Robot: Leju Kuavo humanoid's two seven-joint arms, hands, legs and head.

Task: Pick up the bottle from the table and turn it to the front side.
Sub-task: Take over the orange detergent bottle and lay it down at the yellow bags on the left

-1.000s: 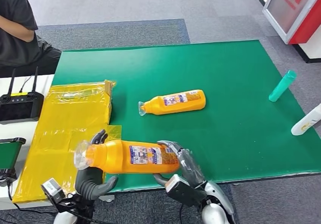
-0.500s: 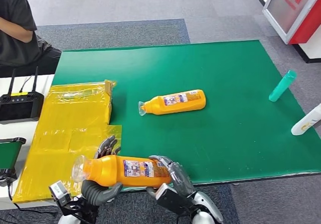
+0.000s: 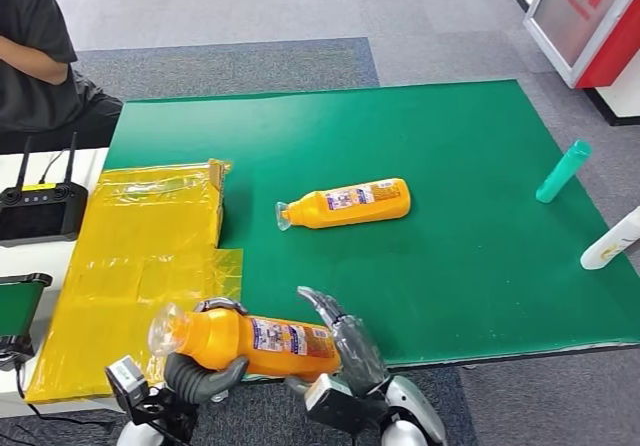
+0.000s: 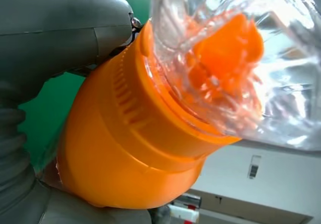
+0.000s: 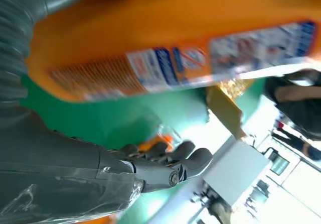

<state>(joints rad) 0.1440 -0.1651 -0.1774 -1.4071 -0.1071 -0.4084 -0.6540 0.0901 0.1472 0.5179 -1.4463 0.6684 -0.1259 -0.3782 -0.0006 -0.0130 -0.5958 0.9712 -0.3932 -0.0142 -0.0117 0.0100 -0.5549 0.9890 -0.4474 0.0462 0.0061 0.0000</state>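
Two hands met on bottle [image 3: 249, 338] at near counter [image 3: 468, 266] edge: left hand [image 3: 198, 374] gripped neck end, right hand [image 3: 343, 338] fingers spread, off base. One-sided hold risked sag, slip to floor.

1. Green bench [image 3: 468, 266] beyond the fingers.
2. Orange bottle [image 3: 347, 204] lies mid-bench, past the fingers.
3. Teal bottle [image 3: 563, 171] and white bottle [image 3: 610, 240] far right.
4. Yellow bag [image 3: 128, 256] left of the fingers.

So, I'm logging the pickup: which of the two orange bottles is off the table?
The near orange bottle, gripped by the left hand at its neck end with the right hand open, off its base. The other orange bottle lies mid-mat, untouched.
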